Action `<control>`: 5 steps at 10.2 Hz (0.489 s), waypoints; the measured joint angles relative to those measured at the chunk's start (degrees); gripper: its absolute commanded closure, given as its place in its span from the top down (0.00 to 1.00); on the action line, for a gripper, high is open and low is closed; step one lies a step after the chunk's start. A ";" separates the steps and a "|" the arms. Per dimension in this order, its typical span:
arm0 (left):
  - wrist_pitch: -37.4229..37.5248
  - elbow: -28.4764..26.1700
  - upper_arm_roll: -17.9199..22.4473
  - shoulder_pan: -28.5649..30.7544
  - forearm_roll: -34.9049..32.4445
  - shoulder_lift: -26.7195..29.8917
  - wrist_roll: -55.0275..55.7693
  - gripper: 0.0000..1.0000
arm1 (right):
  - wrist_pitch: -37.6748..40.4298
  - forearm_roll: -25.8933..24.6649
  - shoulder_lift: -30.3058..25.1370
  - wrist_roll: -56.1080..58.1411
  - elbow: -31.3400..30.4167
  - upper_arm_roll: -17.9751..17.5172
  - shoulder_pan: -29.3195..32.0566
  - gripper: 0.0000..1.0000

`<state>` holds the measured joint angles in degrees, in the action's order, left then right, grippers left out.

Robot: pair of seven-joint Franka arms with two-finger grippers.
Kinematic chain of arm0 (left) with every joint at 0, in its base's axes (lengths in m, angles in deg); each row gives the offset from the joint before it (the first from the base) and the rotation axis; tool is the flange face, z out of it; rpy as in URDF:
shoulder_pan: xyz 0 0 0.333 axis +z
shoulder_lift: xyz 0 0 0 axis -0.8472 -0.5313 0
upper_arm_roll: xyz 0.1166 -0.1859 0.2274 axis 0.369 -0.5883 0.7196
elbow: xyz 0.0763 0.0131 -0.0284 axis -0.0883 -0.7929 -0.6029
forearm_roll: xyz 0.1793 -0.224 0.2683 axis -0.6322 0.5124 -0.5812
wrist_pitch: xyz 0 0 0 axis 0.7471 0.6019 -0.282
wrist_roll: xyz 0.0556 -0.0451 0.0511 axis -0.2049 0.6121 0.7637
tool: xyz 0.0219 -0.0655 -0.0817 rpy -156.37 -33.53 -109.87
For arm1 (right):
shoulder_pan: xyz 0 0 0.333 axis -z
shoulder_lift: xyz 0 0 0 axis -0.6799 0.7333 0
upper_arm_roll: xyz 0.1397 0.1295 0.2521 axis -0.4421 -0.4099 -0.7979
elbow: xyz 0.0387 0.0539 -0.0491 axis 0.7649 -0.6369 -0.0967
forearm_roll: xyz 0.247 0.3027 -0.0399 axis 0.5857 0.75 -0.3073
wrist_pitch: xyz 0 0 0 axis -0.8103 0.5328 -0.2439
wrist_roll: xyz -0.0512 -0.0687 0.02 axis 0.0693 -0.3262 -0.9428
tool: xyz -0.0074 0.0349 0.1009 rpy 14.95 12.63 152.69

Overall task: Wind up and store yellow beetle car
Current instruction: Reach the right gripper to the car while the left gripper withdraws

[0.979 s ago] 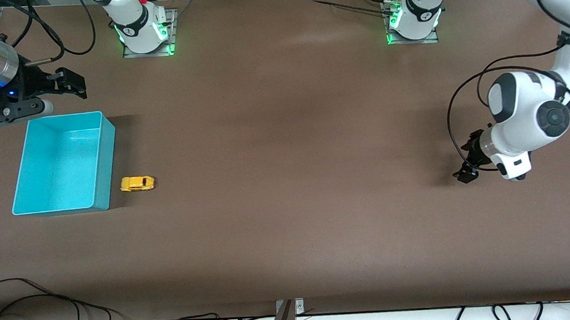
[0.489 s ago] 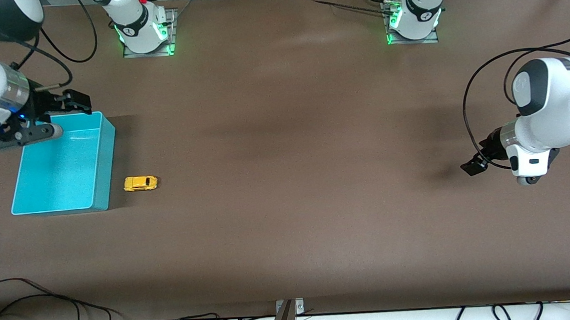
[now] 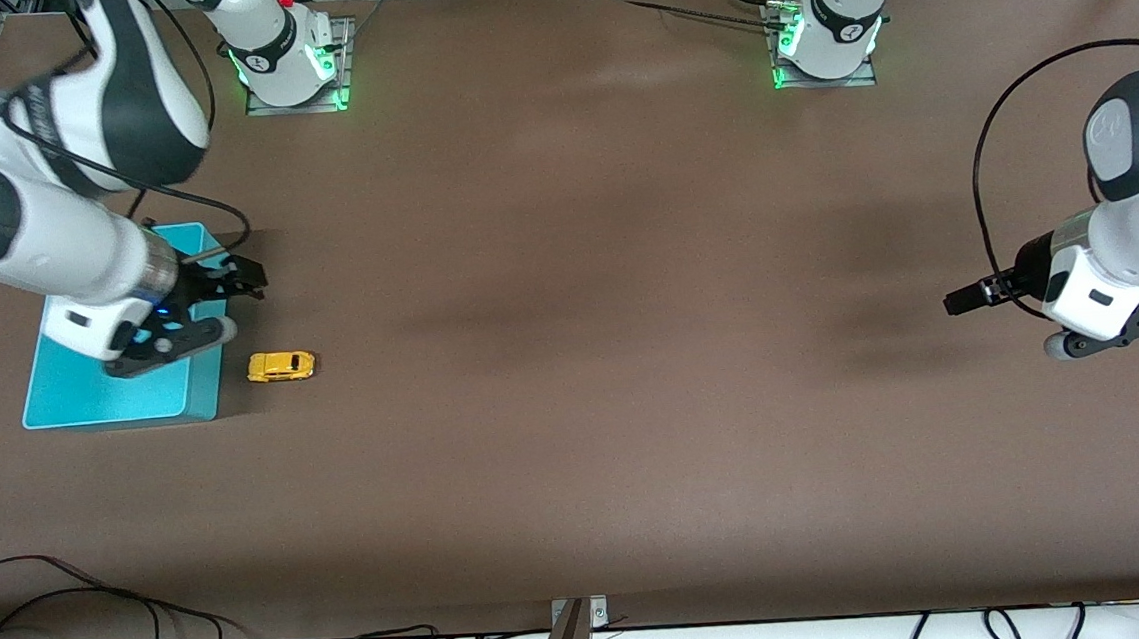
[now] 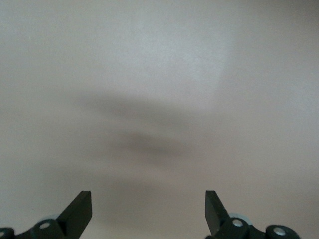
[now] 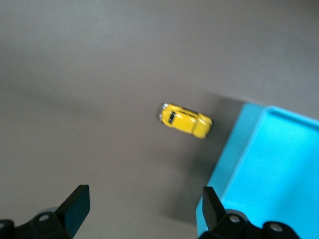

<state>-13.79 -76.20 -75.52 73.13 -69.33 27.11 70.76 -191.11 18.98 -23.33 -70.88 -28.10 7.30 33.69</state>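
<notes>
Right gripper (image 3: 236,283): fingers spread wide, nothing between them, hovering over the turquoise bin's (image 3: 104,402) edge on the side toward the toy; in the right wrist view, fingertips (image 5: 75,206) well parted, framing bare table with the bin's corner under one tip. Yellow beetle car (image 3: 280,366): on its wheels on the brown table (image 3: 572,359), just beside the bin's outer wall on the side toward the table's middle, apart from that wall, nearer to the front camera than the spot under the gripper; long axis running along the table's length; seen also from the right wrist (image 5: 186,120), not yet between the fingers. Handling, as judged: tiny, light, rigid shell, smooth and rounded, so apt to squirt out of a loose pinch or roll off on its wheels if nudged endwise. Best hold, as judged: across the two flat flanks at mid-body, fingers low enough to clear the curved roof, wheels left free for a pull-back wind against the table. Winding mechanism not visible; type cannot be told. Turquoise bin: open-topped, rectangular, at the right arm's end of the table, far larger than the toy, no contents visible where its floor shows. Left gripper (image 3: 969,298): released, holding nothing, rising over bare table at the left arm's end, well apart from toy and bin; fingertips (image 4: 79,211) wide apart in the left wrist view.
</notes>
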 measured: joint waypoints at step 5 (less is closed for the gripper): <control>1.73 1.10 -0.51 -0.16 0.00 2.38 -3.02 1.00 | -16.37 0.01 2.74 41.14 -11.72 -0.04 6.31 1.00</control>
<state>-12.05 -75.10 -76.03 72.97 -69.33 29.48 67.74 -207.49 18.99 -20.60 -29.75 -39.82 7.26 39.99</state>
